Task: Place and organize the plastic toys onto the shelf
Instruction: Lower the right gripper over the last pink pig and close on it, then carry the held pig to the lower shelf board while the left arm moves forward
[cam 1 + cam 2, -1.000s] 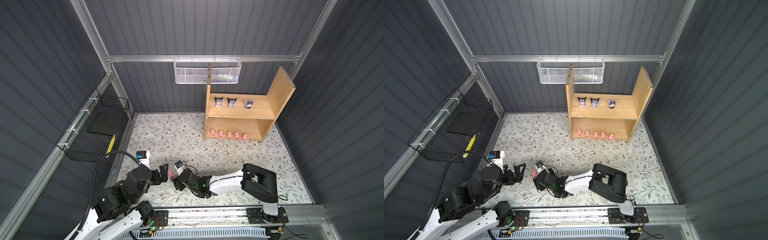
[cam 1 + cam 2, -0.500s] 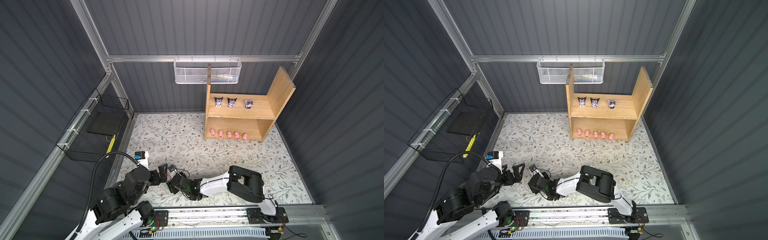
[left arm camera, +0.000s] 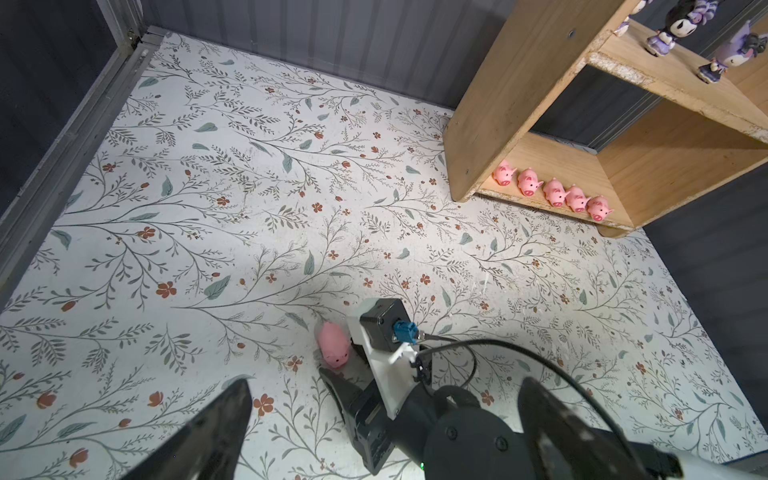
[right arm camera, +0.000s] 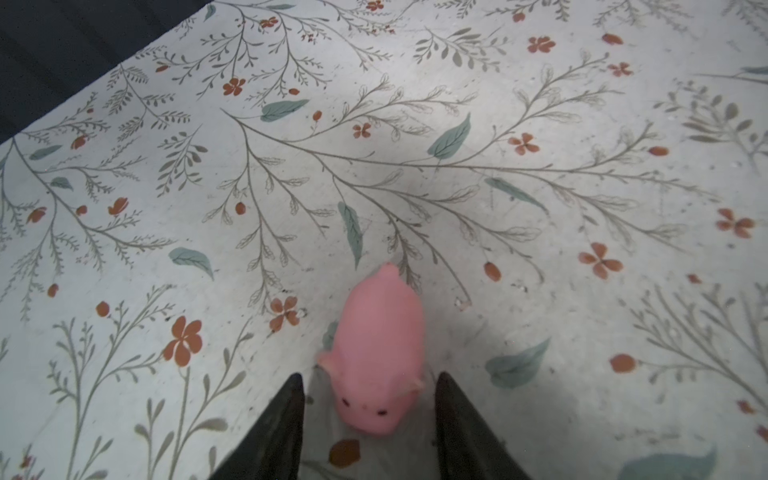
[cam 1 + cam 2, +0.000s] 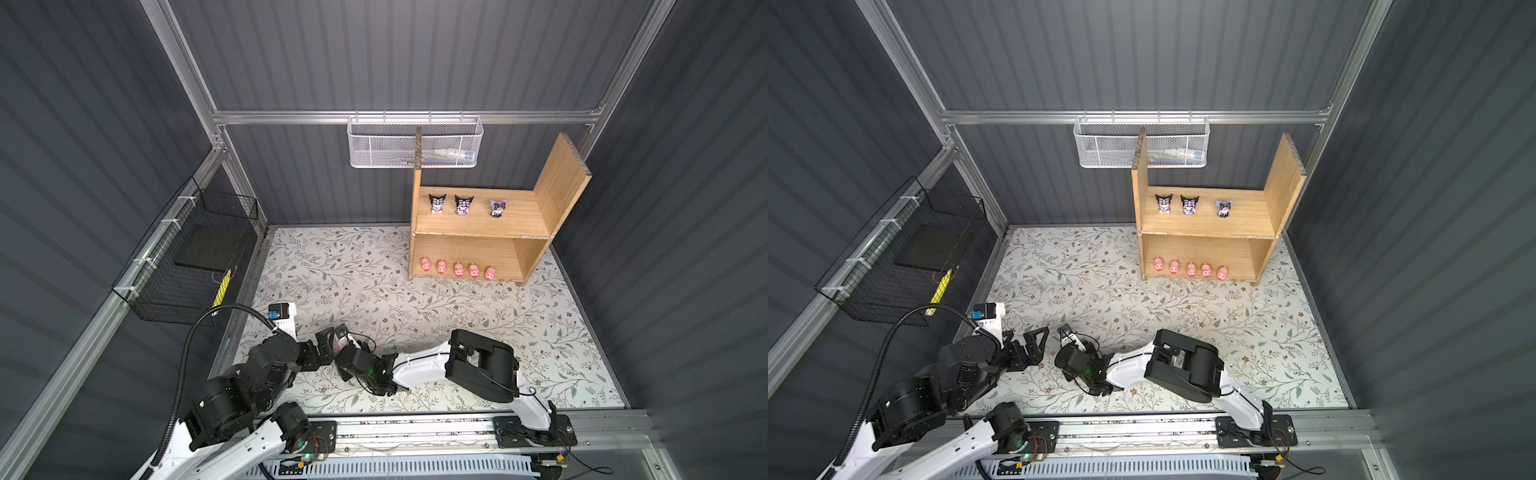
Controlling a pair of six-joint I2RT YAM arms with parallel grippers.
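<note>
Pick-up step: my right fingers narrowly straddled the small pink plastic pig, seemingly without contact; squeezing was due.

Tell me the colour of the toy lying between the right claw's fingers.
Plain pink, with tiny dark eyes; the pig shows best in the right wrist view.

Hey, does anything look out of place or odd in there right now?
One pink pig sits alone on the floral mat, between the open fingers of the right claw. The other five pigs line the lower level of the shelf. Its board edges look chipped; nothing else stands out.
</note>
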